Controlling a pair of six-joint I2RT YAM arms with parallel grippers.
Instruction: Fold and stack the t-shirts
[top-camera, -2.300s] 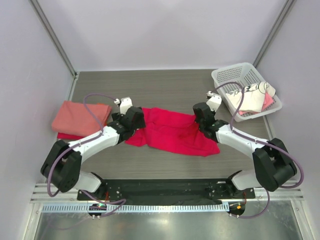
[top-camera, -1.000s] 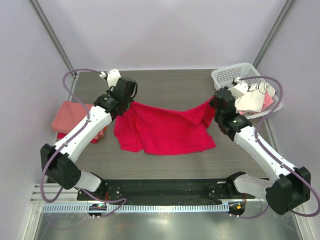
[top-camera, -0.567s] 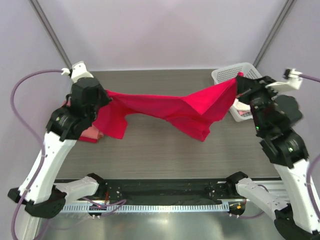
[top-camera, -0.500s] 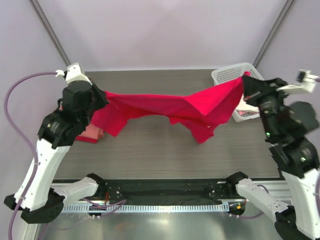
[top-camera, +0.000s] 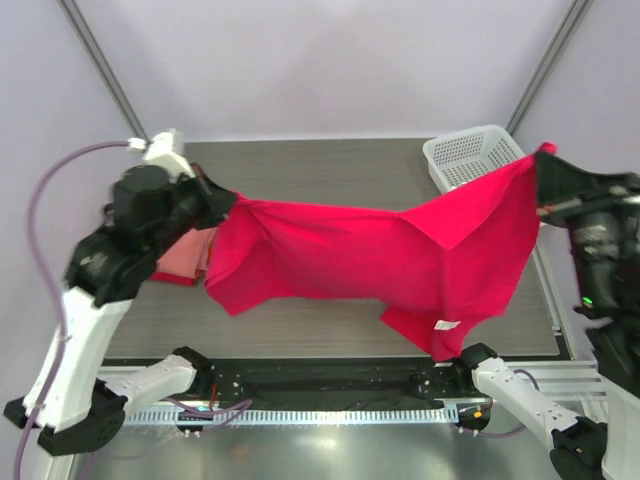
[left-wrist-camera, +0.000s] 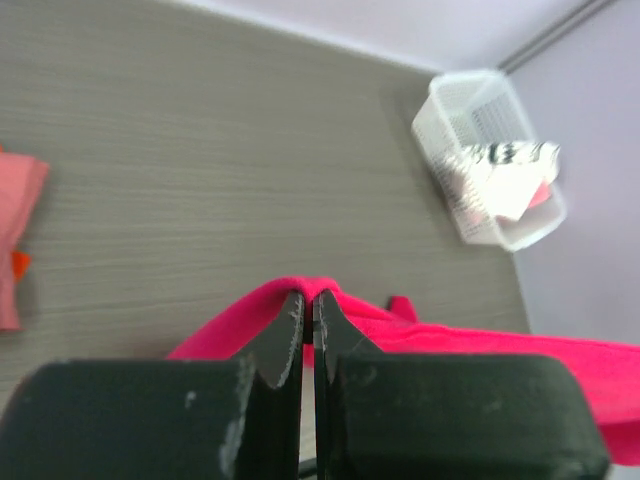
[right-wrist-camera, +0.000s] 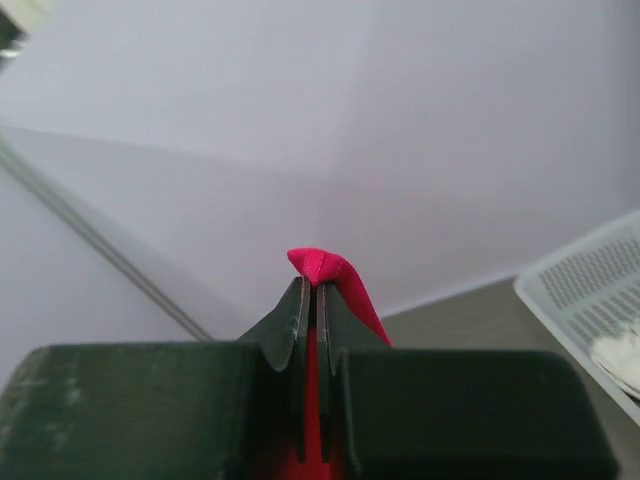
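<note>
A bright crimson t-shirt (top-camera: 400, 260) hangs in the air, stretched between both arms, with a small white label (top-camera: 441, 324) on its low hanging corner. My left gripper (top-camera: 222, 200) is shut on the shirt's left corner, and the cloth (left-wrist-camera: 450, 335) bulges over the closed tips (left-wrist-camera: 308, 297). High at the right, my right gripper (top-camera: 540, 155) is shut on the other corner, with red cloth (right-wrist-camera: 350, 280) poking out above the tips (right-wrist-camera: 316, 285). A folded salmon-pink t-shirt (top-camera: 185, 262) lies at the table's left, partly behind the left arm. A white dark-printed shirt (left-wrist-camera: 510, 165) sits in the basket.
The white lattice basket (top-camera: 470, 155) stands at the back right corner of the table (top-camera: 330, 175), partly behind the raised cloth. It also shows in the left wrist view (left-wrist-camera: 455, 120) and the right wrist view (right-wrist-camera: 590, 280). Pale walls enclose the table.
Both arms have risen and spread apart, lifting the crimson shirt off the table. It has gone from a sagging bunch to a wide hanging sheet.
</note>
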